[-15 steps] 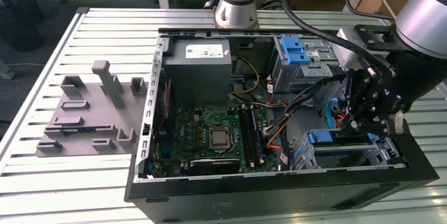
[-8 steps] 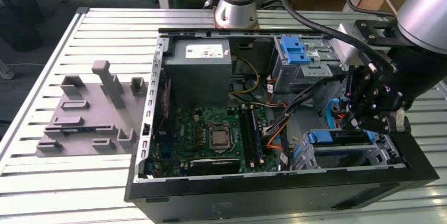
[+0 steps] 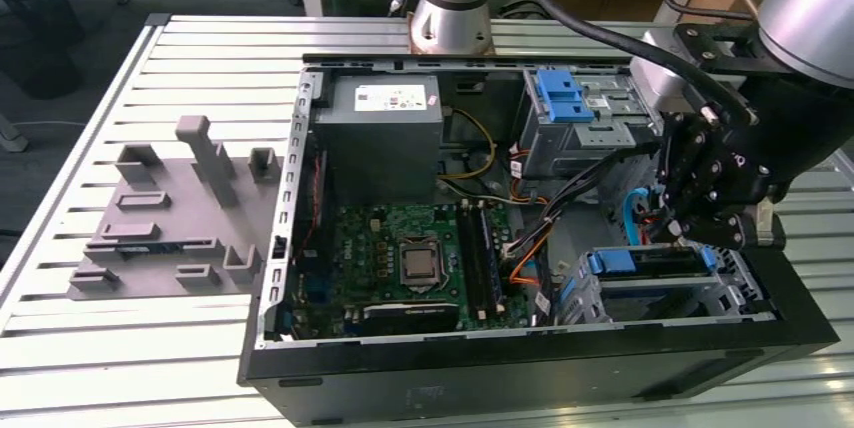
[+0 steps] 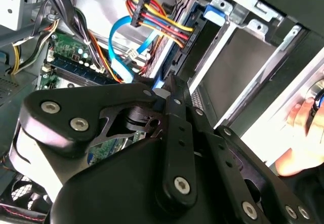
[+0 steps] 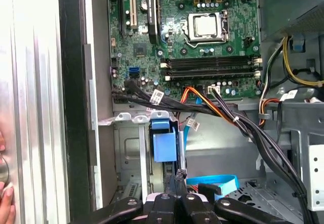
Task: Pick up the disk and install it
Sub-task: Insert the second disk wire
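The disk (image 3: 650, 266), in its blue bracket, sits in the drive cage (image 3: 747, 293) at the lower right of the exterior view, inside the open computer case (image 3: 287, 248). The pincer (image 3: 683, 235) hangs just above the disk's upper edge, fingers drawn narrow together with nothing between them. Metal cage walls flank the disk closely; cables (image 5: 202, 107) crowd the middle of the first wrist view.

An open computer case (image 3: 534, 368) lies on a slatted metal worktop (image 3: 80, 348). Inside it, the motherboard (image 3: 400, 258) carries a CPU socket (image 3: 419, 261), and a grey power supply (image 3: 383, 138) sits at the far side. A grey fixture (image 3: 167, 218) rests at the exterior view's left, right beside the case.
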